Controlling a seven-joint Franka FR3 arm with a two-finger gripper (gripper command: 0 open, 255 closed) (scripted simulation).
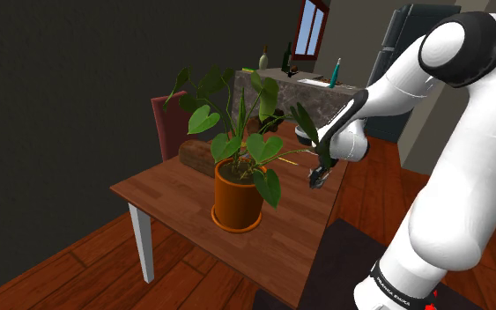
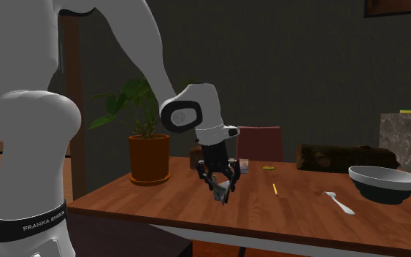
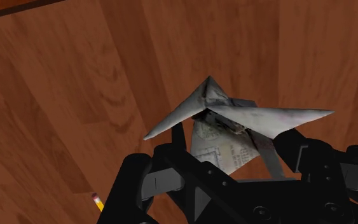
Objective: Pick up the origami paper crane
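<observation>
The jaws are closed to a narrow gap on the grey paper crane [image 3: 234,124], clasping its body. Its wings are spread above the wooden table [image 2: 291,208].

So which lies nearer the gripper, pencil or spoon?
The yellow pencil, close by the gripper holding the paper crane; the spoon lies farther off, by the bowl.

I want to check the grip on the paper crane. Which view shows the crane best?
The wrist view: the paper crane sits close up, its grey folded wings plain, clasped in the gripper. The second exterior view shows it small at the gripper's tip; the shoulder view, just a pale speck there.
</observation>
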